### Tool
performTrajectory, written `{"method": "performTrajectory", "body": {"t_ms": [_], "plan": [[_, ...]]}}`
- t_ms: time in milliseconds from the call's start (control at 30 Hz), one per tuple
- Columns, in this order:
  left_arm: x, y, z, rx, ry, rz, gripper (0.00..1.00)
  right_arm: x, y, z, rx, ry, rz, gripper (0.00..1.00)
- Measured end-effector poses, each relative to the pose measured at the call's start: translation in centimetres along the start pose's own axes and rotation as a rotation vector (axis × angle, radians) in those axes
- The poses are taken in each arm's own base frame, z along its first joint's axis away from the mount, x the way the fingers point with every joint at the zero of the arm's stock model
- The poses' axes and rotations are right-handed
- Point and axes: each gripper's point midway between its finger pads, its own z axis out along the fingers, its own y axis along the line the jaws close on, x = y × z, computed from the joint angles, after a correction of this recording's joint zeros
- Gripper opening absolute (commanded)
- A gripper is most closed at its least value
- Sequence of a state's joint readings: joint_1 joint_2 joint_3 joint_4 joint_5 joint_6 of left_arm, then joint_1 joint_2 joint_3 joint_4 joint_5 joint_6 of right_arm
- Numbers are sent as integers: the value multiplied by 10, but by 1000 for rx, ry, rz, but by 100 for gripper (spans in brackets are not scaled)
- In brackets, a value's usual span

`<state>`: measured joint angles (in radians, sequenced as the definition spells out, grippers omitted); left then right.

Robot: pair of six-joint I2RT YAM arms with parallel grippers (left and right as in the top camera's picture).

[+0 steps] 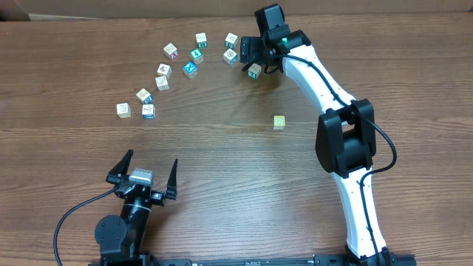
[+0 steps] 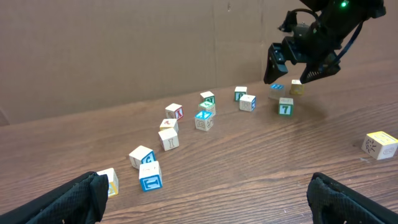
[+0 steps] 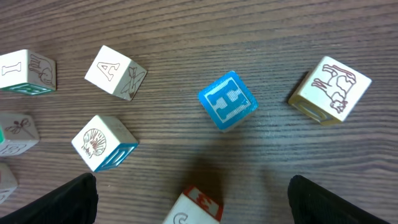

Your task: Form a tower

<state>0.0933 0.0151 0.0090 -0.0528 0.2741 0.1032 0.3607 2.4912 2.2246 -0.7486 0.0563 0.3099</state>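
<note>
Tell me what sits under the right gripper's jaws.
A blue H cube lies on the table directly below the open right gripper, untouched. From overhead the gripper hides it; its bottom face cannot be seen.

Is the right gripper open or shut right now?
Open. The right gripper shows its fingers wide apart in the wrist view, holding nothing, above a blue cube.

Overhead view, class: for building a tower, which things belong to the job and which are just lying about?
Job, likely: right gripper, open; blue cube under it; lone yellow-green cube.
Lying about: scattered cubes; left gripper, open, away from the cubes.
</note>
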Motion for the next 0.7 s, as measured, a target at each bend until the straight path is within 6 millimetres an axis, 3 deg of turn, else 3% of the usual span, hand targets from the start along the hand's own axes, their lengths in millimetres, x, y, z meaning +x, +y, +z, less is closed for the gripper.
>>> {"method": "performTrajectory", "body": {"t_ms": [333,700], "plan": [[0,0,0,0,0,0,100,16,-6,25,17,33,-2,95],[0,0,0,0,0,0,100,14,-5,25,12,23,-1,95]]}}
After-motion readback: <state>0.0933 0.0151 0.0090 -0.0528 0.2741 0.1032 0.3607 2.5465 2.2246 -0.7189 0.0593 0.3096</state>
